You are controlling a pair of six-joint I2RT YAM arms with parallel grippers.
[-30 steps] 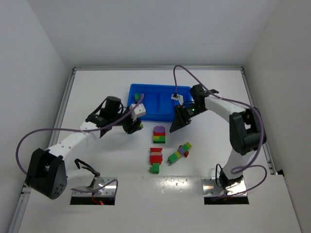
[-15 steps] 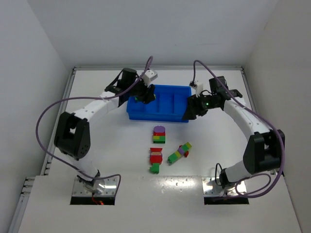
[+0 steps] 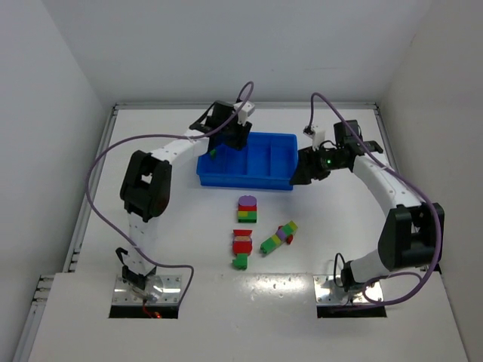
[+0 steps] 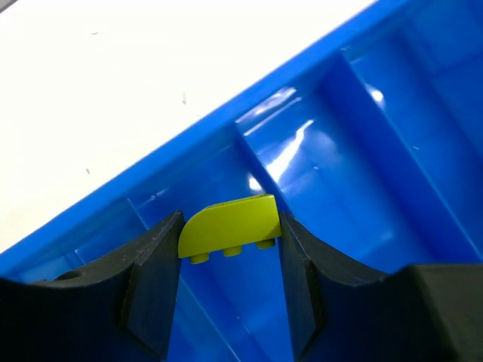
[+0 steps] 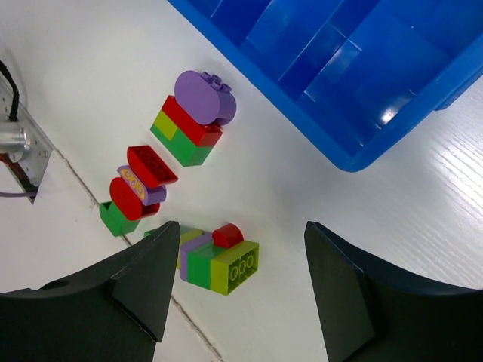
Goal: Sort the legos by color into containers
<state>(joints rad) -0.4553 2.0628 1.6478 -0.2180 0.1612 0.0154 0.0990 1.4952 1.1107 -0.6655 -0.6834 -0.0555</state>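
My left gripper (image 4: 229,241), clamped on the yellow-green brick (image 4: 226,225), has swung over the blue tray's (image 4: 302,64) left side, so I judge it ready to drop. My right gripper (image 5: 241,234) hangs open.

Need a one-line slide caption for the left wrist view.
Left gripper holds a yellow-green lego over the dividers of the blue tray.

Lime brick (image 4: 229,226), blue tray (image 4: 377,151), red-green-purple stacks (image 5: 192,124), one seemingly yellow-printed.
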